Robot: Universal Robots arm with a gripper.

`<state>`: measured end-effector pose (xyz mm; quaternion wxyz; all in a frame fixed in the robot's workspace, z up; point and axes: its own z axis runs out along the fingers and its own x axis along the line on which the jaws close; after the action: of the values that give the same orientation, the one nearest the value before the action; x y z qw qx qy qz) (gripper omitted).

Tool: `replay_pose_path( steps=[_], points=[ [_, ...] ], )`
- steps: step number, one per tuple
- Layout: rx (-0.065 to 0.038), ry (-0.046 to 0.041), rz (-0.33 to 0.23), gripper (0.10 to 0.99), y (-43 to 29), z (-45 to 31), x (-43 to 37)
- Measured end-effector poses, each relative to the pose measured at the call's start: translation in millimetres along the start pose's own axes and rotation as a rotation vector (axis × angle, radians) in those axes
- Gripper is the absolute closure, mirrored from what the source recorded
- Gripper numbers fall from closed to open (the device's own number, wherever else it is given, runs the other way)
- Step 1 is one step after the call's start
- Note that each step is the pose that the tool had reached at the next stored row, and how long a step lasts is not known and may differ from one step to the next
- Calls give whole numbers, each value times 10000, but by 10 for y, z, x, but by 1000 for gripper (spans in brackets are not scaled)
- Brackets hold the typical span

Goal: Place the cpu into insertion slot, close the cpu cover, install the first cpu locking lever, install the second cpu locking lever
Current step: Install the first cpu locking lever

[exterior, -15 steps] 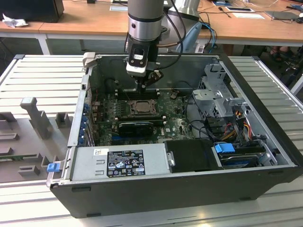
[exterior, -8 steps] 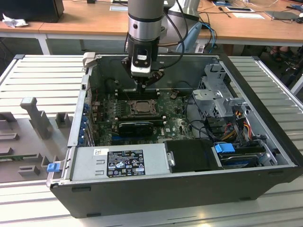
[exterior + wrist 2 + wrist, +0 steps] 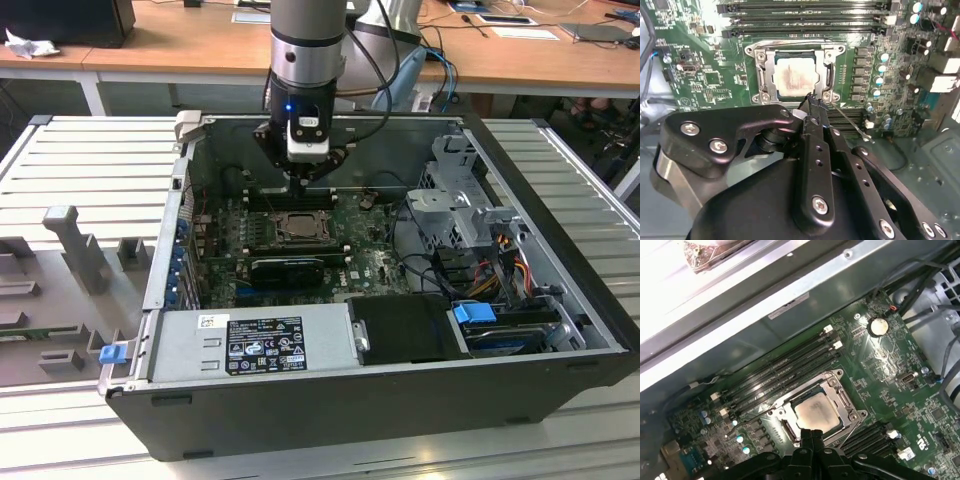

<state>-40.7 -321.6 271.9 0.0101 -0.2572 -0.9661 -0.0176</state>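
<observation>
Cpu under cpu cover; gripper pinched closed above; memory slots beside.

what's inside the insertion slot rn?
The cpu lies in the insertion slot, its pale face showing through the window of the cpu cover. The frame hides the chip's edges; the contacts beneath cannot be seen. The gripper hovers above the slot.

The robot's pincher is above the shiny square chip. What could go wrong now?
1. The gripper is shut, its tips in the air above the cpu cover. A slip might scratch the chip or the green board.
2. A thin locking lever sticks out beside the cpu cover; pushed crookedly, it might bend or spring away.
3. Small capacitors stand nearby and could get bumped.
</observation>
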Motion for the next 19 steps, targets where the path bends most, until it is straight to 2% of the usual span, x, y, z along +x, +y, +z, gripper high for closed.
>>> replay_pose_path(
  steps=[14, 15, 19],
  points=[
    [76, 55, -2144, 980, 0, 1, 0],
    [87, 65, -2510, 980, 0, 2, 0],
    [112, 89, -3365, 980, 0, 4, 0]
  ],
)
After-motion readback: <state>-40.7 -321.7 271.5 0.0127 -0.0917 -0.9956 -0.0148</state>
